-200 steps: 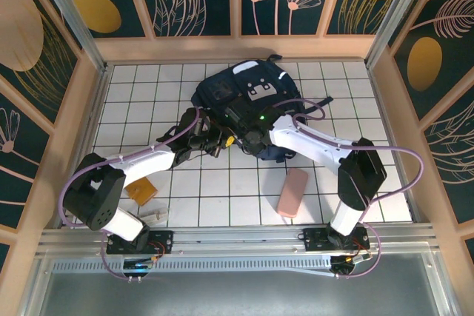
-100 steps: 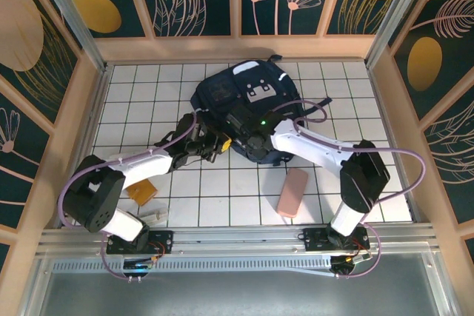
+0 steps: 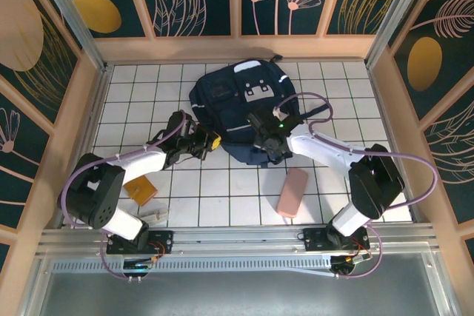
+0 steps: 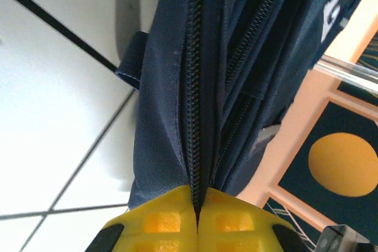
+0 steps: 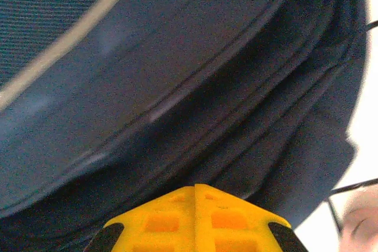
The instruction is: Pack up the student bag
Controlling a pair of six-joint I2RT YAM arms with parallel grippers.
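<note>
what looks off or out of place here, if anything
Nothing looks spilled or damaged. One oddity: the student bag lies flat with its zip closed along the stretch the left wrist view shows, yet a pink case and an orange block lie outside it.

Right gripper [image 5: 195, 202] farther right, closed

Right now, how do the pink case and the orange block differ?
The pink case is long with rounded ends; the orange block is short and squarish. The case lies on the right of the table, the block on the left. Both lie flat, outside the bag.
</note>
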